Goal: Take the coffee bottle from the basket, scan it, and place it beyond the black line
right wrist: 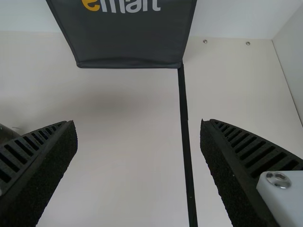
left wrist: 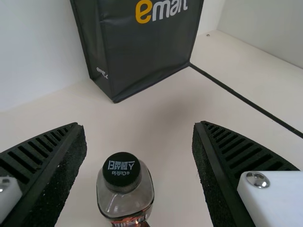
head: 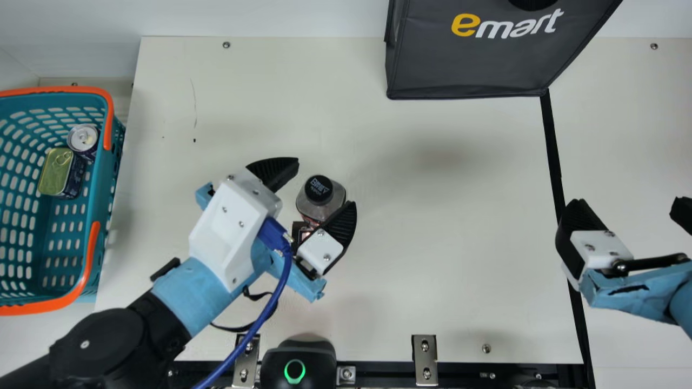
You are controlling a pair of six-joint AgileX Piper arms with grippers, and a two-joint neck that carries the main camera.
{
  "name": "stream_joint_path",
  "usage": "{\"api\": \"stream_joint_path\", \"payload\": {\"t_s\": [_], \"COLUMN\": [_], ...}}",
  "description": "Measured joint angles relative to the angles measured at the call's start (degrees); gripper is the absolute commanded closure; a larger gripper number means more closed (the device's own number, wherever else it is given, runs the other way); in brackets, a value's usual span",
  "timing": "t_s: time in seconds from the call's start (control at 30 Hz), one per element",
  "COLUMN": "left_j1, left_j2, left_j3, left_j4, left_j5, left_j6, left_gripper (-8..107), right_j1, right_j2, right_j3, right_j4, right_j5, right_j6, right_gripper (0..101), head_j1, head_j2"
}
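The bottle point(head: 320, 190) stands on the table point(head: 432, 227) between the parted fingers of the left pincer point(head: 324, 185), perhaps for a handover, while the right pincer point(head: 629, 202) gapes near the line point(head: 553, 156), presumably to carry it across.

Plastic, metal and coated cloth; finishes mostly smooth.
Surface point(head: 459, 216): smooth, low sheen. Basket point(head: 93, 200), left: smooth moulded plastic, slight gloss. Round can point(head: 82, 138) and flat tin point(head: 55, 165): shiny metal lids. Coffee bottle point(left wrist: 113, 201): clear, glossy, apparently plastic; cap point(left wrist: 122, 171) smooth. Bag point(head: 465, 62), far side: cloth-like, smooth, soft sheen. Brackets point(head: 425, 361), near edge: bare metal. Fingers point(left wrist: 66, 175): ribbed, with rough, grainy inner faces.
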Motion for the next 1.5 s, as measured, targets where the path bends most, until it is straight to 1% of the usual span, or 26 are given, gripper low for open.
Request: {"api": "stream_joint_path", "payload": {"t_s": [0.17, 0.67, 1.17, 1.5], "left_j1": [0.97, 4.02, 6.92, 8.38], "left_j2": [-0.47, -1.08, 0.25, 1.85], "left_j3": [-0.62, -1.29, 0.34, 1.24], "left_j4": [-6.58, -15.11, -16.11, -13.85], "left_j5": [1.06, -0.08, -3.35, -5.47], "left_j6": [6.68, 16.72, 18.38, 16.06], "left_gripper": [9, 9, 9, 9], "right_j1": [0.00, 0.00, 0.00, 0.00], "right_j2": [0.00, 0.00, 0.00, 0.00], "right_j3": [0.00, 0.00, 0.00, 0.00], "right_j4": [0.00, 0.00, 0.00, 0.00], "right_j5": [0.00, 0.00, 0.08, 0.08], "right_j6": [0.00, 0.00, 0.00, 0.00], "right_gripper": [10, 10, 10, 10], "head_j1": [0.00, 0.00, 0.00, 0.00], "head_j2": [-0.09, 0.00, 0.00, -0.09]}}
